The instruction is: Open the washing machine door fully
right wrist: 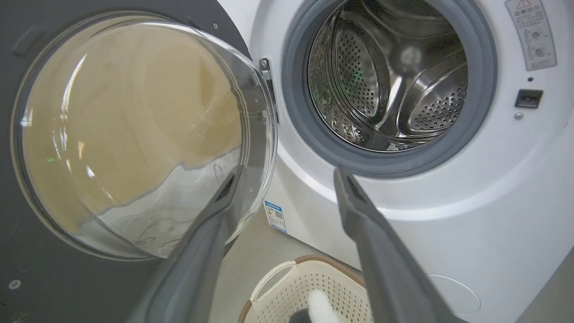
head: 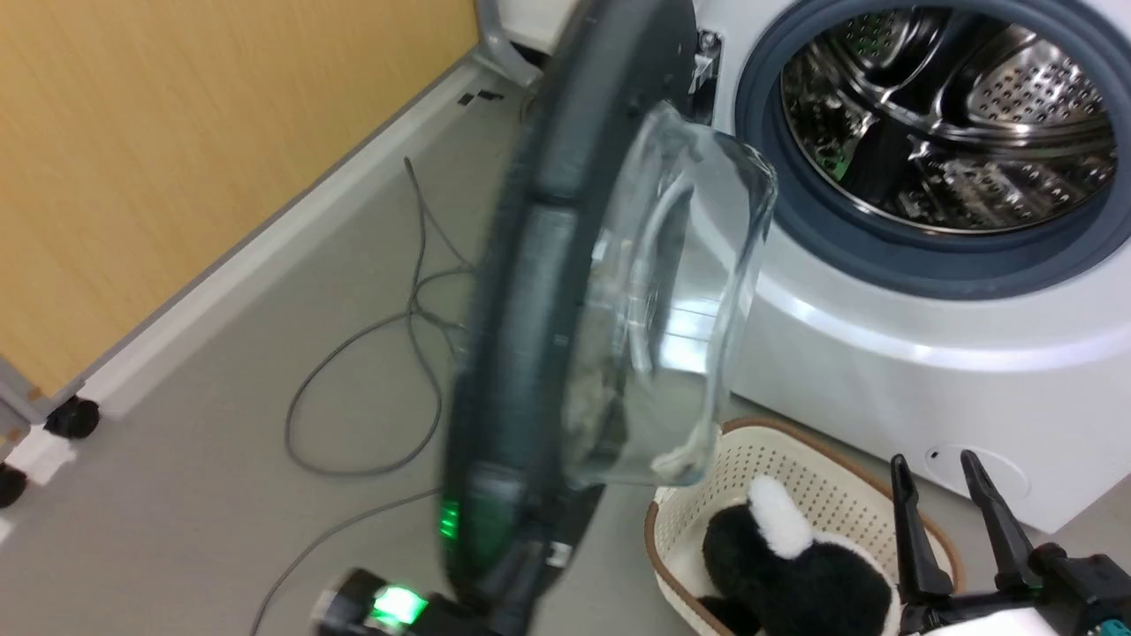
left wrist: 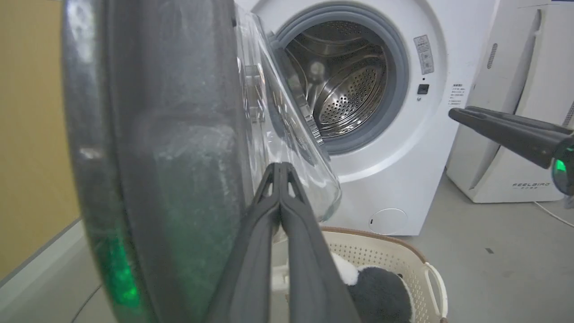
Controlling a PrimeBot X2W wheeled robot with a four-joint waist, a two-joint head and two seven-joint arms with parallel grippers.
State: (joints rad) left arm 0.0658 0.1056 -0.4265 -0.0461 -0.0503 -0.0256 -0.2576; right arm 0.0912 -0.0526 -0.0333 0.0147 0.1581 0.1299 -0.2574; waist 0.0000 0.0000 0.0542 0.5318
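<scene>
Left gripper (left wrist: 280,168): fingers pressed together with nothing seen between them. It reaches up along the inner side of the washing machine door (left wrist: 170,157), tips level with the lower part of the glass bowl (left wrist: 287,134). Cannot tell whether it touches the door or the glass (the tips overlap the glass in the left wrist view, so neither a gap nor a touch is readable). In the head view the left arm enters at the bottom edge under the door with a green light (head: 398,605) on it. Its fingers merge with the door's dark rim there.

Right gripper (right wrist: 287,175): jaws apart and empty, apart from the door and the machine. It points at the front of the washing machine (right wrist: 448,202), just under the grey rubber ring (right wrist: 293,103). In the head view it sits lower right, fingers up, just right of the basket (head: 813,481).

The door stands well out from the machine, hinged left of the drum mouth. It is nearly edge-on and blurred in the head view. The ring and the steel drum (right wrist: 403,89) are fully uncovered.

Hard to see:
- The door's top and bottom are cut off in the left wrist view.
- The basket and the black-and-white plush toy (head: 795,574) in it are cut by the bottom edge.
- The label text on the machine is too small to read.
</scene>
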